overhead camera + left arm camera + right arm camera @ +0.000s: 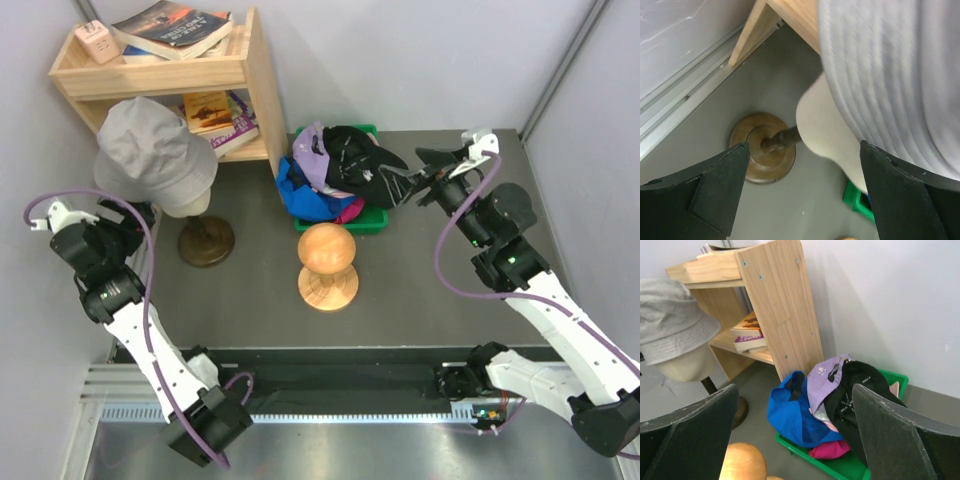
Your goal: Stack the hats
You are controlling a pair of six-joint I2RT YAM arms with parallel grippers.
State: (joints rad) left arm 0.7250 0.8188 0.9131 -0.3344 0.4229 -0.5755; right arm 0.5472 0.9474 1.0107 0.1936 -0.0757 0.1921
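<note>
Hats [335, 178] lie heaped in a green bin [372, 222] at the back of the dark grey worktop [250, 290], pale walls close around. Just in front stands a round wooden head form [327, 262]; further left a grey bucket hat [152, 152] sits on a stand [206, 240] before a wooden bookshelf [258, 90]. The right hand [794, 388] hovers beside the heap, spread wide and empty; the left hand [800, 145], equally open and empty, faces the stand.

Lighting was bright, even and overhead, with soft shadows; the wooden shelf [785, 305] cast a faint one on the white wall [880, 300]. The near table edge [330, 415] glared white. The grey bucket hat [890, 75] was blurred close to the left wrist lens; the piled caps [830, 400] looked sharp.
</note>
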